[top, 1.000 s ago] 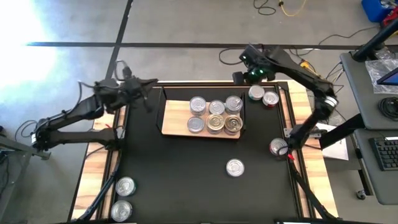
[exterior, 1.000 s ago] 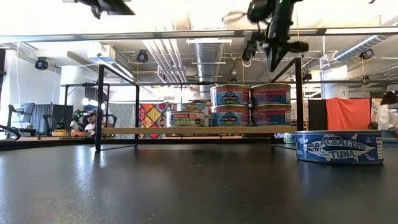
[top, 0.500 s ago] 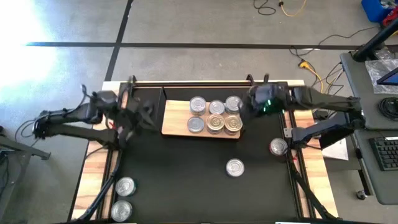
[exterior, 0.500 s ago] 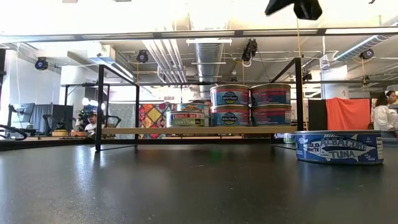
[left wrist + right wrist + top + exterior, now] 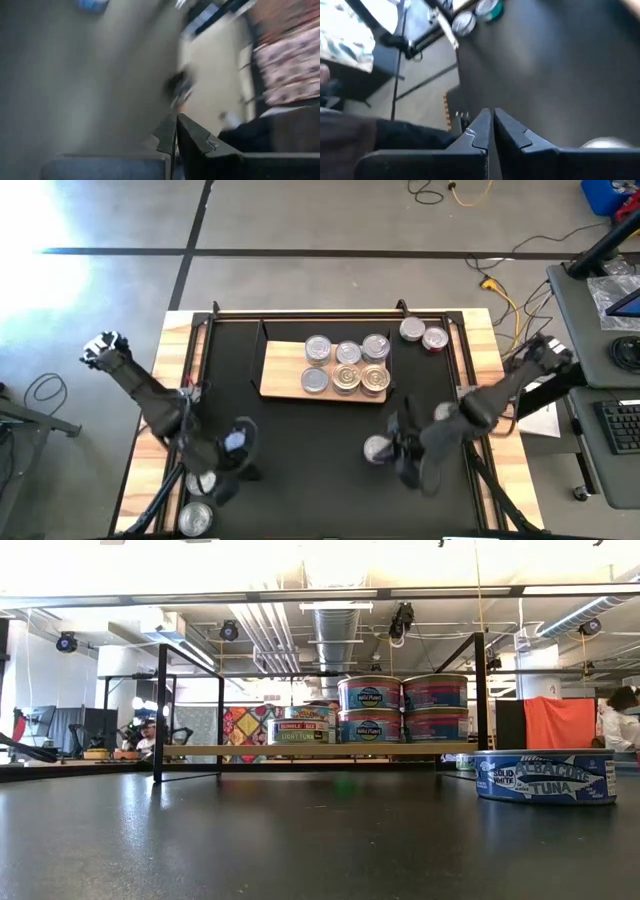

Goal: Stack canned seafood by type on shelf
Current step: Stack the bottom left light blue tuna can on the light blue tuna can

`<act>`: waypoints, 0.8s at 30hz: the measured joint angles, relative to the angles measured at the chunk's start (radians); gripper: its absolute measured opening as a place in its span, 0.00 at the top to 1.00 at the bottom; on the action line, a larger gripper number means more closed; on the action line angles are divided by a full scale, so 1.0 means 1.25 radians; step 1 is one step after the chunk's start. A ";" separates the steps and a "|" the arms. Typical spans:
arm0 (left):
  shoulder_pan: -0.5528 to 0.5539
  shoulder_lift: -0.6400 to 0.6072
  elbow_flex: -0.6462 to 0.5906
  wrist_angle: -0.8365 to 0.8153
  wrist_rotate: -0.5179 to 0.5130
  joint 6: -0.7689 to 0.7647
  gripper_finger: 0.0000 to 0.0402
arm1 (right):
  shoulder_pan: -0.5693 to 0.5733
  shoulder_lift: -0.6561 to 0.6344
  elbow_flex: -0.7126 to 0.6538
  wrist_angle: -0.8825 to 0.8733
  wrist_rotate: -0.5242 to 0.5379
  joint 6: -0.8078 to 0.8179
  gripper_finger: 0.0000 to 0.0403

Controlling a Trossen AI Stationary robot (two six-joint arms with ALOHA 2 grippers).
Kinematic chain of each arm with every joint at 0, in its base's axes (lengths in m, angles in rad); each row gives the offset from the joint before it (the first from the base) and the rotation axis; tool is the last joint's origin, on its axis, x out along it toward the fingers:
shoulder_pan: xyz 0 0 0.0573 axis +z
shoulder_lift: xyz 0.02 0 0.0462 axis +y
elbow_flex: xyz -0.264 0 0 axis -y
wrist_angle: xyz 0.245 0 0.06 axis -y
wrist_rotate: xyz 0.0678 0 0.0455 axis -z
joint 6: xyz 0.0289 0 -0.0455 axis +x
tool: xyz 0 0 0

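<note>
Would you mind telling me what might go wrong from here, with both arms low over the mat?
The right gripper is shut, right beside the loose can; it may knock it away. The left gripper, also shut, is next to the corner can, so a bump is possible. Two-high stacks on the shelf could topple if nudged.

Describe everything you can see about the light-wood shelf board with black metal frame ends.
The light-wood rectangular shelf board with thin black metal frame ends sits raised above the black mat, toward the table's far side. Its right part carries round metal seafood tins in two rows of three, silver and gold tops showing; the left part is bare. The low view shows it raised on black posts, with tins stacked two high. Neither gripper touches it.
</note>
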 joint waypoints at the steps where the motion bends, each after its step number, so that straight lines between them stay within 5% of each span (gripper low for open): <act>1: -0.014 0.019 0.011 -0.053 0.012 -0.049 1.00 | 0.020 0.017 0.000 0.003 0.007 0.018 0.97; 10: -0.102 0.169 0.020 -0.306 0.378 -0.325 1.00 | 0.151 0.197 0.020 0.021 0.027 0.223 0.97; 18: -0.103 0.280 0.012 -0.514 0.466 -0.280 1.00 | 0.190 0.306 0.070 0.022 0.080 0.282 0.97; 24: -0.103 0.333 -0.050 -0.472 0.616 -0.189 1.00 | 0.191 0.323 0.096 0.020 0.099 0.258 0.97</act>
